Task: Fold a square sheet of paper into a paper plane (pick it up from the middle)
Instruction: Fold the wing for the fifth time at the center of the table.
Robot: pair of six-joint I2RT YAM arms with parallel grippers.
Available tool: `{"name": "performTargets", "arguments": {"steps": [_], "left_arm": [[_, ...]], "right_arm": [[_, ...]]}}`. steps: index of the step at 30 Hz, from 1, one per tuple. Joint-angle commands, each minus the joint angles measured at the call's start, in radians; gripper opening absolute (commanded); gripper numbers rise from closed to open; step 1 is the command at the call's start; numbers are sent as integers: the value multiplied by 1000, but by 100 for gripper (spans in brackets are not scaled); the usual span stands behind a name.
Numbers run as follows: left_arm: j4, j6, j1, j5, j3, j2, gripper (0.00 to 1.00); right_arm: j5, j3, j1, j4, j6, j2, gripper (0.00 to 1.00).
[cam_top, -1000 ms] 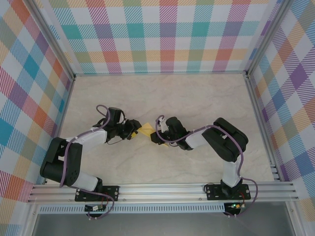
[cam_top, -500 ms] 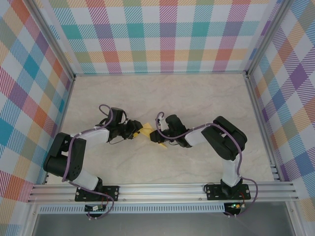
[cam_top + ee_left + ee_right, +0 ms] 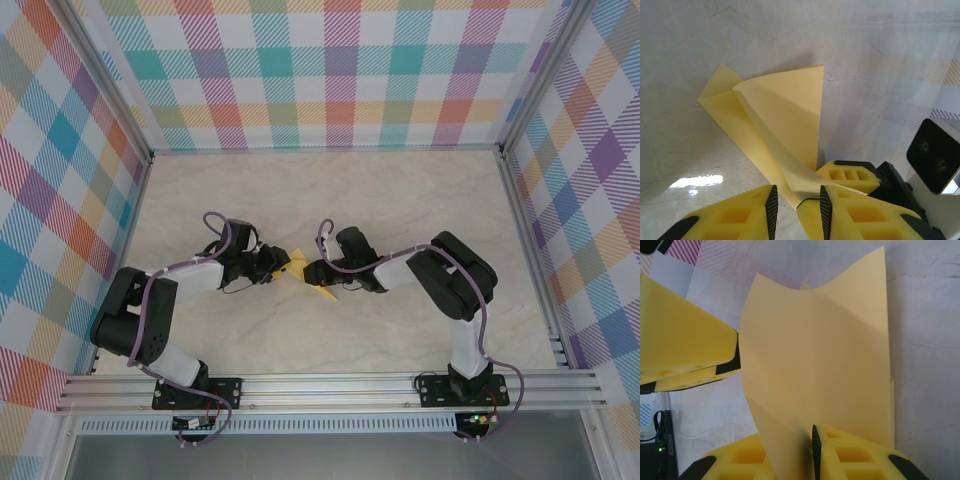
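Observation:
The square sheet of paper (image 3: 297, 261) is a creased yellow shape resting on the marble table between the two grippers. My right gripper (image 3: 314, 272) is part open around its lower edge, and the sheet (image 3: 830, 355) rises curved from between the fingers of this gripper (image 3: 801, 441). My left gripper (image 3: 281, 268) faces it from the left. A folded strip of the paper (image 3: 785, 110) runs down into the gap of the left gripper (image 3: 797, 197), whose pads stand apart on either side without pinching it. A right finger (image 3: 850, 175) lies just behind that strip.
The marble tabletop (image 3: 400, 200) stretches beyond the grippers to the checked back and side walls (image 3: 330, 70). An aluminium rail (image 3: 330, 385) carries both arm bases along the near edge. The two grippers sit nearly touching, with the left finger (image 3: 680, 335) close beside the sheet.
The left gripper's jaws have narrowed around the paper strip. The right gripper has shifted a little left and farther back with the sheet, closing the gap between the two grippers.

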Motion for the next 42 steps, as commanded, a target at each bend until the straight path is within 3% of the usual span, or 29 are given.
{"name": "performTargets", "arguments": {"steps": [1,17,32,42], "left_arm": [[39,24,-9,7,24,16,30],[96,12,-12,26,33,52,26],[215,1,-18,52,10,55,26],[195,5,-20,39,15,93,24]], "right_arm": [[-55,24,-8,-48,24,32,19],[-151,79,-26,-132,33,68,16],[-155,117,-31,-198,13,81,17],[-156,133,-31,-218,10,74,21]]}}
